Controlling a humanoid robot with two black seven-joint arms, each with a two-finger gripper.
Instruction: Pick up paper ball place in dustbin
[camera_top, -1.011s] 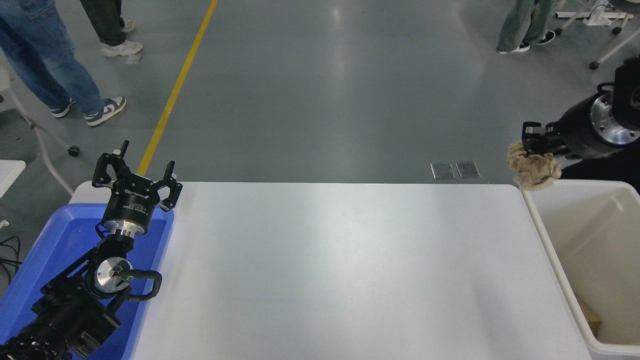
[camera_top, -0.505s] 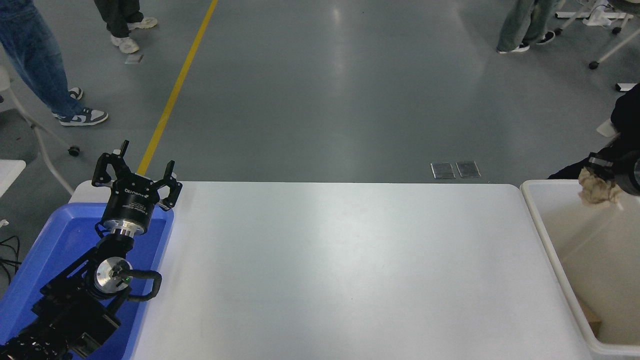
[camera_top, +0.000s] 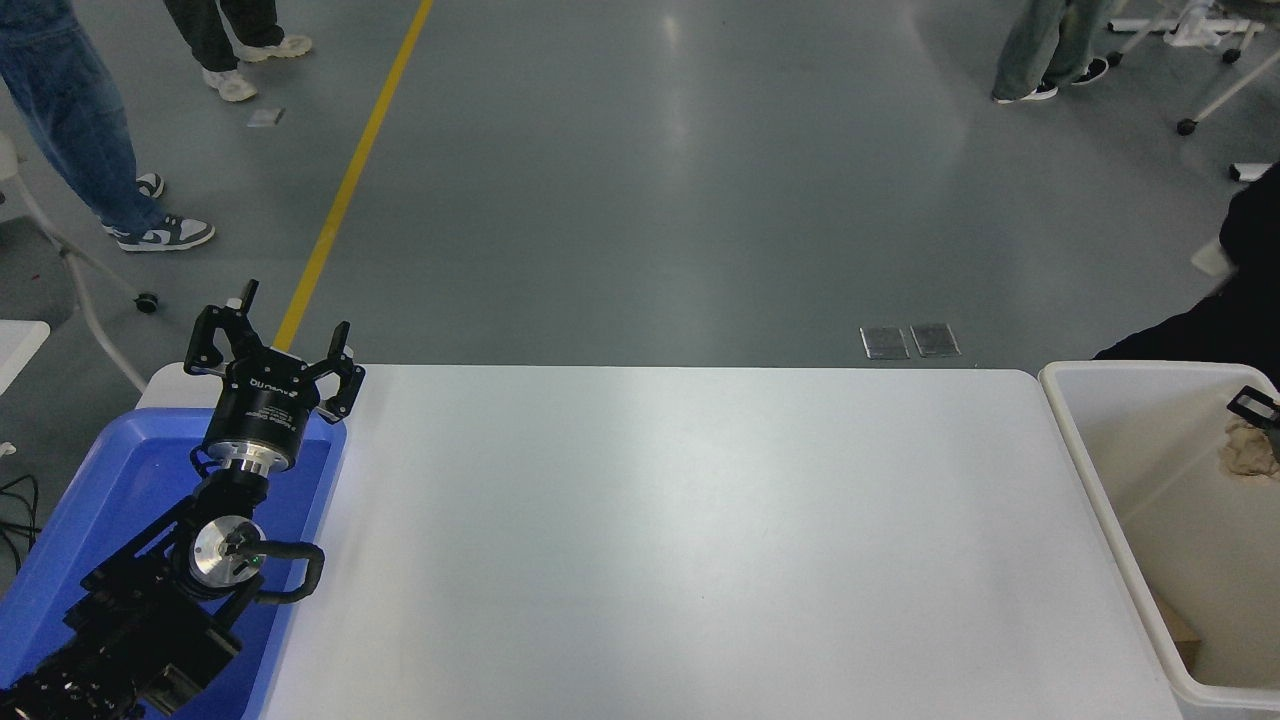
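In the head view, only a small black part of the right gripper (camera_top: 1258, 408) is seen at the right picture edge, over the dustbin (camera_top: 1090, 470). Whether it is apart or clamped cannot be told. The paper ball (camera_top: 1246, 450) is seen just below this part, inside the dustbin opening; contact between them cannot be judged. The left gripper (camera_top: 275, 345) is held with fingers apart over the far corner of the blue tray (camera_top: 110, 480), beside the white worktop (camera_top: 680, 540).

Bare white table (camera_top: 680, 540) between blue tray (camera_top: 90, 500) and dustbin (camera_top: 1090, 480).
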